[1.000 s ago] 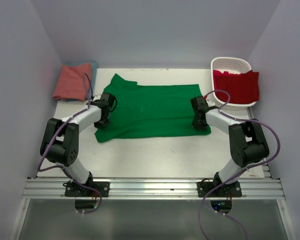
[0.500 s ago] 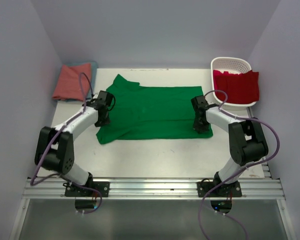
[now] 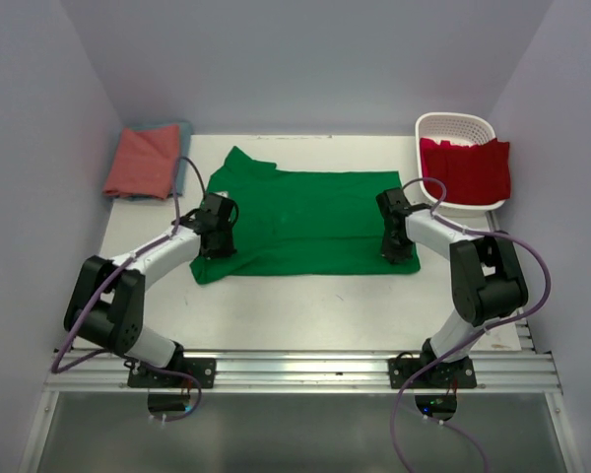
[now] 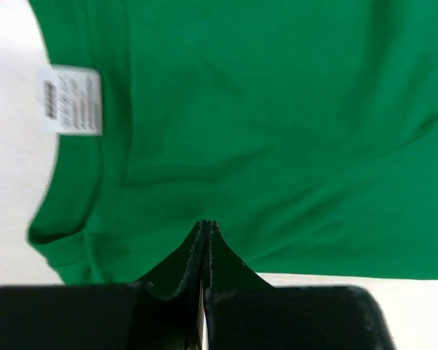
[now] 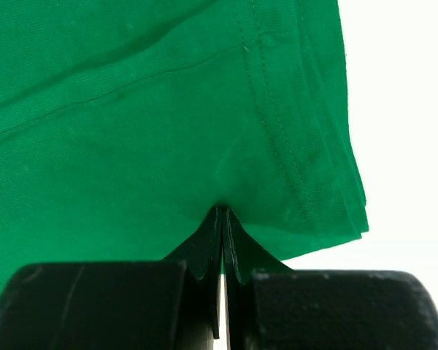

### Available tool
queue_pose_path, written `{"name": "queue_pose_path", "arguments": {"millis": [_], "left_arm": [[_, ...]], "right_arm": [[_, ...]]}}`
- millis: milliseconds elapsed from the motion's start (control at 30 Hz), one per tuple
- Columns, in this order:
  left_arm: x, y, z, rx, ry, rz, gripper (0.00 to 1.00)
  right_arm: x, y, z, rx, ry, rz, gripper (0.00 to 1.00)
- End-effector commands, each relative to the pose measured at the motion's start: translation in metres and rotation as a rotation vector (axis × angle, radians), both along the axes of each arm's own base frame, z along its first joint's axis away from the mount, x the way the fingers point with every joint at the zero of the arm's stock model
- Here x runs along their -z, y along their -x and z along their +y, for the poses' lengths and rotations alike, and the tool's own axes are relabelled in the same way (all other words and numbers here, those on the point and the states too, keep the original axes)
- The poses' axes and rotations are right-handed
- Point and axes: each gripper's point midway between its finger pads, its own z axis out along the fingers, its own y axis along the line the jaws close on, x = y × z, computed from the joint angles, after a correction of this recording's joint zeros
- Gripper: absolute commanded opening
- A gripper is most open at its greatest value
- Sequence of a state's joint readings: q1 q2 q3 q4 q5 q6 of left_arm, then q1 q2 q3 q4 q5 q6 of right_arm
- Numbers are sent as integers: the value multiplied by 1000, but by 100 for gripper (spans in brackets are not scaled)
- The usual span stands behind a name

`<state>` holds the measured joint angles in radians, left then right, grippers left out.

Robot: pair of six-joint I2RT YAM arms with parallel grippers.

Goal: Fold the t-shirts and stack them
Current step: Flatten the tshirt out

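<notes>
The bright green t-shirt (image 3: 305, 219) lies spread flat across the middle of the table. My left gripper (image 3: 215, 242) is shut, its tips empty just over the cloth near the shirt's left end; the left wrist view shows them (image 4: 206, 224) over green cloth (image 4: 277, 131) beside the collar and a white label (image 4: 71, 100). My right gripper (image 3: 394, 246) is shut on the shirt's right near corner, where the cloth puckers at the tips (image 5: 223, 211) next to the stitched hem (image 5: 299, 146). The salmon-pink shirt (image 3: 143, 161) lies folded at the back left on the teal-blue one (image 3: 183, 172). The red shirt (image 3: 468, 168) hangs over the basket.
A white lattice basket (image 3: 453, 126) stands at the back right corner. Grey walls close in the table on three sides. An aluminium rail (image 3: 295, 370) with both arm bases runs along the near edge. Bare white table (image 3: 305, 305) lies in front of the green shirt.
My left gripper has slid to the right along the shirt's left end, and the cloth there has shifted slightly. The right gripper has barely moved.
</notes>
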<state>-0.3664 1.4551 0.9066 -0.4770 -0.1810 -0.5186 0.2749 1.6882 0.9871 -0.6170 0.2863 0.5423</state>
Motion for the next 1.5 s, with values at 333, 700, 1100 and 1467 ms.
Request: {"name": "queue_pose_path", "arguments": {"millis": [333, 700, 1100, 1467], "left_arm": [[43, 9, 9, 7, -76, 107, 0], [87, 108, -2, 166, -104, 539, 0], [41, 191, -8, 272, -129, 714, 0], [15, 194, 15, 207, -251, 656, 0]], "right_arm": [[19, 60, 29, -123, -134, 318, 0], [10, 114, 56, -291, -93, 535, 0], [-22, 134, 50, -321, -32, 545, 0], [-30, 133, 40, -308, 30, 499, 0]]}}
